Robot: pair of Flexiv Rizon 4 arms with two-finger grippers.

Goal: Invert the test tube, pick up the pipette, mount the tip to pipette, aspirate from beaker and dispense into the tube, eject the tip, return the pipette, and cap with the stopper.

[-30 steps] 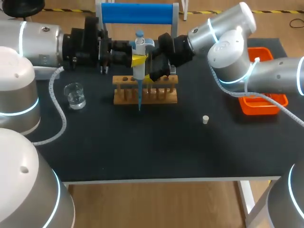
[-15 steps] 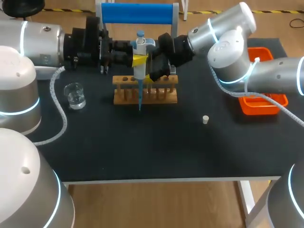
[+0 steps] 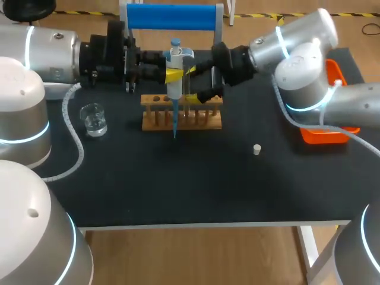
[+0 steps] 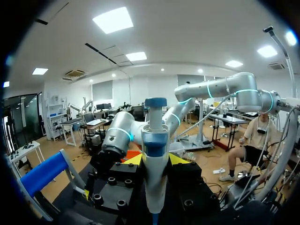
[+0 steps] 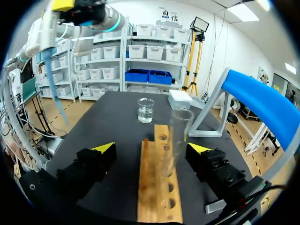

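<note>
My right pincer [image 5: 152, 149] has shifted a little beside the pipette [image 3: 176, 89] and is still spread wide. The test tube [image 5: 175, 140] stands upright in the wooden rack [image 5: 157, 197] between its fingers, unclamped, so I judge the draw from the beaker [image 3: 94, 119] comes next. My left pincer [image 4: 155, 160] stays pinched on the pipette, upright above the rack. From the head view the clear tube is hard to make out, and my left wrist view cuts off the pipette's tip, so I cannot tell whether it holds liquid.
</note>
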